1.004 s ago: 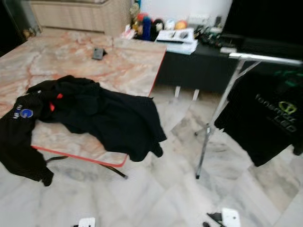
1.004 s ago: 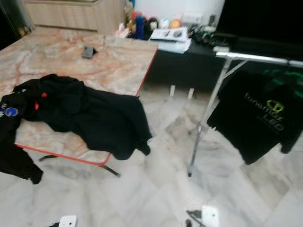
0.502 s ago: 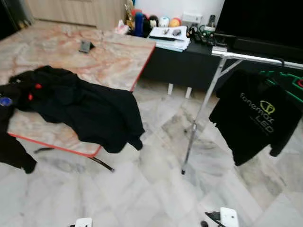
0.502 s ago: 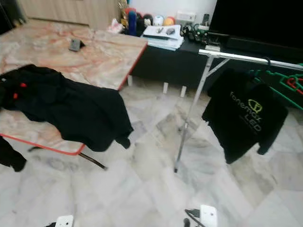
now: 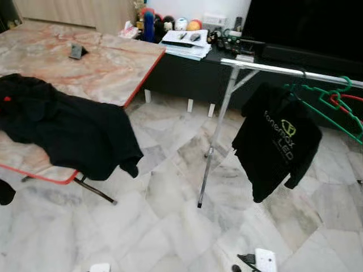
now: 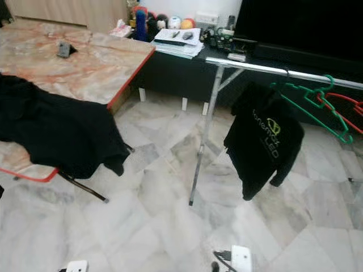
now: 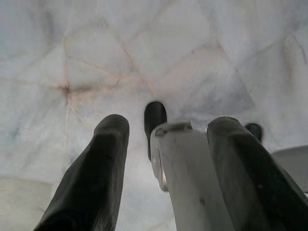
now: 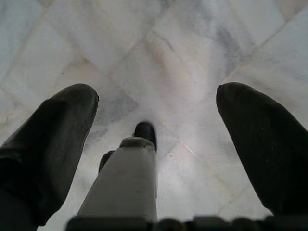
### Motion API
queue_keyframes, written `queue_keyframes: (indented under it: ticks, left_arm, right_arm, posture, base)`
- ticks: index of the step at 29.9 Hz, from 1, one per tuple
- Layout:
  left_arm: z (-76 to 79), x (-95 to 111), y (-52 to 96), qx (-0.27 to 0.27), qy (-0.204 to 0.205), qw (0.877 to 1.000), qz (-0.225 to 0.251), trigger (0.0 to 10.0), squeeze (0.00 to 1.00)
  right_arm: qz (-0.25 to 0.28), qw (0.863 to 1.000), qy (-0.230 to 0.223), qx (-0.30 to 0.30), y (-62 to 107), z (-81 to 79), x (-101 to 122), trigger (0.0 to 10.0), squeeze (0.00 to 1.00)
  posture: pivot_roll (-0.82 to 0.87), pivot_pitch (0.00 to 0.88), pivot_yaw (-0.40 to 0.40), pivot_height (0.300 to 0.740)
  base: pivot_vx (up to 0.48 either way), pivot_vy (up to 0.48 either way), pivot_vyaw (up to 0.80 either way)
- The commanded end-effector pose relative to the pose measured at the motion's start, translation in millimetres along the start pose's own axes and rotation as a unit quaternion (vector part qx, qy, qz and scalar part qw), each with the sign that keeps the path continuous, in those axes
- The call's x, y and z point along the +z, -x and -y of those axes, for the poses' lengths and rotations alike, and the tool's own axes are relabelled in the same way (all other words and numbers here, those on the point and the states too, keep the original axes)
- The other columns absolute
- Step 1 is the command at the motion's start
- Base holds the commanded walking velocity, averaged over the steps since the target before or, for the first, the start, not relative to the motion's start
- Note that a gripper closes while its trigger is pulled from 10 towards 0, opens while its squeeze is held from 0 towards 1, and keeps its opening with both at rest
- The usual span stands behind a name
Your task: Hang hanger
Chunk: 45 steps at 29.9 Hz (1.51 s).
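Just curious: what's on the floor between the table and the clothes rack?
Bare marble floor, seen in both eye views. The jacket droops over the table edge; the rack leg stands apart.

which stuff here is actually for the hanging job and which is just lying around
For the job:
clothes rail
green hanger on the rail
red hanger beside it
black t-shirt hanging on the rail
black jacket draped over the marble table

Just lying about:
small dark object on the table
papers on the black TV bench
toys behind them
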State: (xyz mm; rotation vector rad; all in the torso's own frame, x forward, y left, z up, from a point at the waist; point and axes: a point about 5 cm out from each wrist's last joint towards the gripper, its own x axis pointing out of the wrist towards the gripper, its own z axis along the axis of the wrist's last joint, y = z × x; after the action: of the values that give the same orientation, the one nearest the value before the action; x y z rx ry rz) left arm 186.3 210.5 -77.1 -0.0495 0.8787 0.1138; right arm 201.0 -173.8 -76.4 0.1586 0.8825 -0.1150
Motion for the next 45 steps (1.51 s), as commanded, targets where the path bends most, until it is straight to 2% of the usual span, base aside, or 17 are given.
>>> queue_keyframes:
  ticks: [1, 8, 18, 22, 25, 28, 39, 43, 45]
  left_arm:
    - [4.2, -12, 2.0, -0.007, -0.003, 1.0, -0.019, 10.0, 0.0]
    - [4.0, -11, 1.7, -0.005, 0.0, 1.0, -0.018, 10.0, 0.0]
    - [1.9, -10, 1.7, -0.004, 0.008, 1.0, -0.015, 10.0, 0.0]
    - [1.4, -9, 1.7, -0.002, 0.007, 1.0, -0.015, 10.0, 0.0]
    - [1.8, -8, 1.5, -0.005, -0.011, 1.0, -0.015, 10.0, 0.0]
    - [1.4, -9, 1.5, -0.002, -0.006, 1.0, -0.016, 10.0, 0.0]
    - [-1.2, -10, 2.1, 0.003, 0.003, 1.0, -0.019, 10.0, 0.0]
    - [-2.0, -11, 2.2, 0.004, 0.003, 1.0, -0.02, 10.0, 0.0]
    - [-2.4, -11, 2.4, 0.004, 0.004, 1.0, -0.02, 10.0, 0.0]
  right_arm:
    - [-0.008, 1.0, 0.0, -0.016, 2.0, 14.6, -4, 10.0, 0.0]
    - [-0.018, 1.0, 0.008, -0.019, 3.3, 18.4, -8, 10.0, 0.0]
    - [-0.029, 0.999, 0.004, -0.018, 3.9, 12.0, -16, 10.0, 0.0]
    - [-0.03, 0.999, 0.003, -0.018, 3.6, 9.7, -16, 10.0, 0.0]
    - [-0.031, 0.999, 0.003, -0.017, 3.4, 8.6, -16, 10.0, 0.0]
    - [-0.031, 0.999, 0.002, -0.017, 3.2, 8.0, -15, 10.0, 0.0]
    - [-0.024, 1.0, 0.0, -0.013, 1.0, -0.4, -9, 10.0, 0.0]
    - [-0.023, 1.0, -0.001, -0.014, 0.7, 0.2, -7, 10.0, 0.0]
    - [-0.02, 1.0, -0.002, -0.018, 0.7, 6.8, -4, 10.0, 0.0]
  posture:
    - [0.0, 0.142, -0.04, 0.74]
    - [0.0, 0.133, -0.038, 0.74]
    - [0.0, 0.144, -0.036, 0.74]
    - [-0.01, 0.145, -0.036, 0.74]
    - [0.0, 0.148, -0.038, 0.74]
    - [-0.01, 0.15, -0.038, 0.74]
    - [0.0, 0.16, -0.033, 0.74]
    - [-0.01, 0.161, -0.032, 0.74]
    - [-0.01, 0.162, -0.031, 0.74]
  base:
    - [0.0, -0.289, 0.0]
    - [0.0, -0.121, 0.0]
    - [0.0, 0.0, -0.72]
    - [0.0, 0.0, -0.74]
    - [0.0, -0.175, -0.74]
    - [0.0, -0.48, -0.74]
    - [0.0, 0.0, -0.74]
    - [0.0, 0.0, -0.74]
    - [0.0, 0.0, -0.74]
